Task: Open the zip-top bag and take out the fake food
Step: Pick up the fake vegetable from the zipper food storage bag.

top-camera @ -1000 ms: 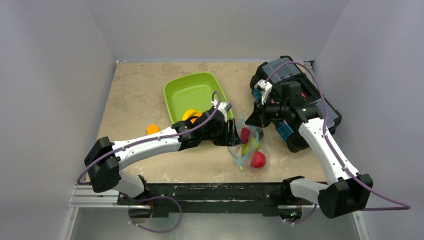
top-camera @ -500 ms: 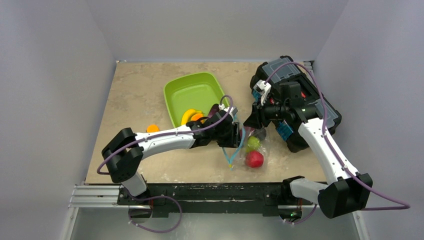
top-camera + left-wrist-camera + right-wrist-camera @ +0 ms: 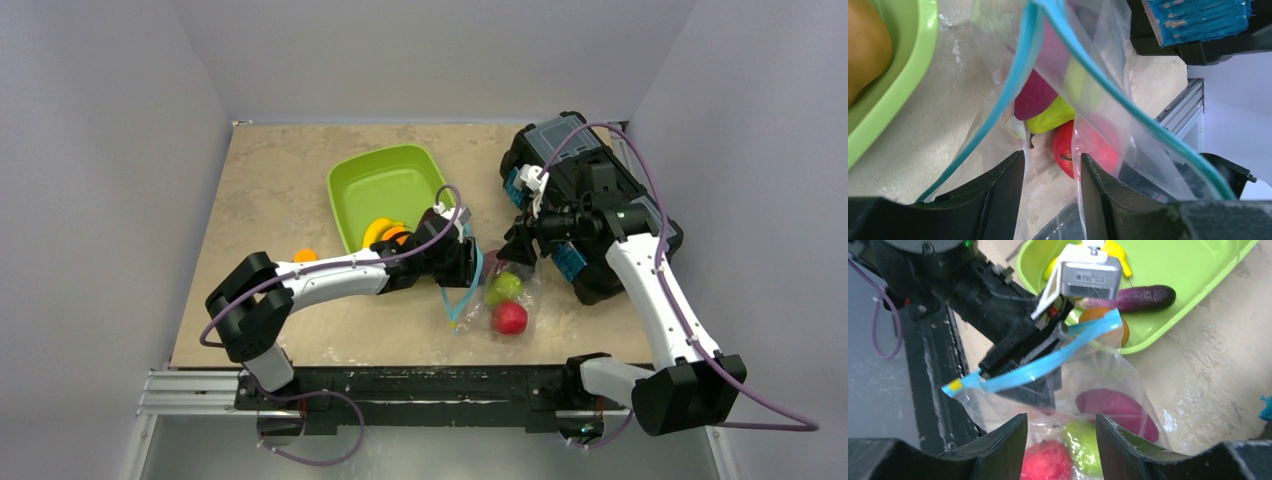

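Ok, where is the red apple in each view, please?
Top: apple lower centre, inside the bag.
Left wrist: apple lower centre, partly seen through the bag.
Right wrist: apple at the bottom edge, left of centre.
Shared landmark: the green pear beside it.

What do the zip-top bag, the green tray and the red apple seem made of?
The zip-top bag: thin clear plastic film, crinkled and see-through. The green tray: likely rigid moulded plastic, smooth, slightly glossy. The red apple: probably hard plastic, glossy highlights.
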Robot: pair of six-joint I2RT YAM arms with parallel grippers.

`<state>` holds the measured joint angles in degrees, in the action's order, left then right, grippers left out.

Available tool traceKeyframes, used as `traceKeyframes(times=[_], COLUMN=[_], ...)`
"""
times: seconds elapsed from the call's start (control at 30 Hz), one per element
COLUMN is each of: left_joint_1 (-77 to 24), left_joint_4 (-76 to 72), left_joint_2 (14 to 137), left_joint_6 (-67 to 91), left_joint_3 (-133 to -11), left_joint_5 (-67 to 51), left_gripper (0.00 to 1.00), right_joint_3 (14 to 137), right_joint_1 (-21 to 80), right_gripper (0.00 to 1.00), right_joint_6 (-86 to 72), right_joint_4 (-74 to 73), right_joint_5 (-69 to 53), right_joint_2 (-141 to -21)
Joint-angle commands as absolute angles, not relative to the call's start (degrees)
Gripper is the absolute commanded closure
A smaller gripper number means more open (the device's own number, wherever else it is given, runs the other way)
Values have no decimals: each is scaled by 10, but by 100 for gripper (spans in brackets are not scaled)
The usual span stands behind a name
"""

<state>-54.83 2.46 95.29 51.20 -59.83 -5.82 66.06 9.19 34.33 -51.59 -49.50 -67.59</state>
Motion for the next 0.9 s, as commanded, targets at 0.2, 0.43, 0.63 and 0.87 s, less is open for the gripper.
traceKeyframes(times=[0.2,0.43,0.63,0.87], left_joint_1=[-526,-525,-526,-526], left_joint_4=[-121,-161,-182,-213], left_joint_2=[911,902,888,872], left_joint_6=[488,474,445,433], left_joint_3=[-524,-489,-456,-421], left_joint_5=[-110,-123,-125,-119], left_gripper=[54,55,60,61], right_joint_3=[669,678,647,640], right_joint_1=[79,91,124,150], right_gripper=[35,33,33,35], right_joint_6=[575,635,692,671], right_joint_4=[-544,-523,-480,-434], right_joint_5=[-383,-377,-377,-352], right_joint_2=[-760,-839,-851,-886])
